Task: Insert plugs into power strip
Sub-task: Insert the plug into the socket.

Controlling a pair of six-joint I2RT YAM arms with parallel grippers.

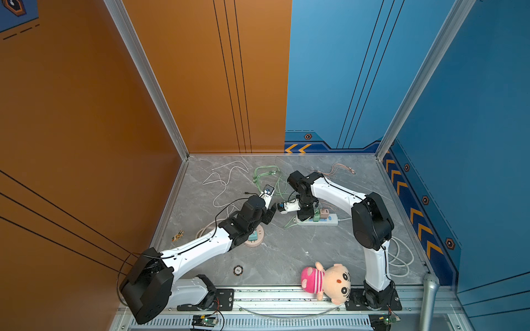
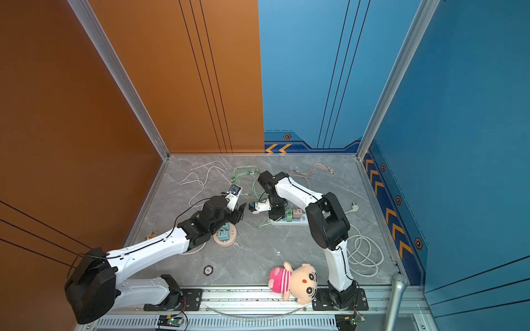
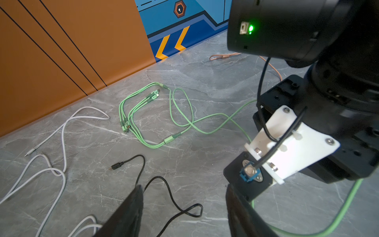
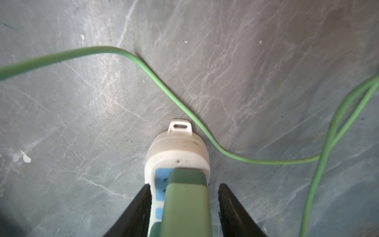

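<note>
Mint-green cube plug [image 4: 186, 203] sits upright at the end of the white power strip [image 4: 178, 147], centred between the released right fingers [image 4: 141, 205]; left fingers [image 3: 127, 215] spread empty.

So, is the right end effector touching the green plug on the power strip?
Apart. The right wrist view shows the right end effector straddling the green plug, a clear gap on each side.

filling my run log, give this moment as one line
right gripper open astride mint green cube plug on white power strip | left gripper open, empty
</note>
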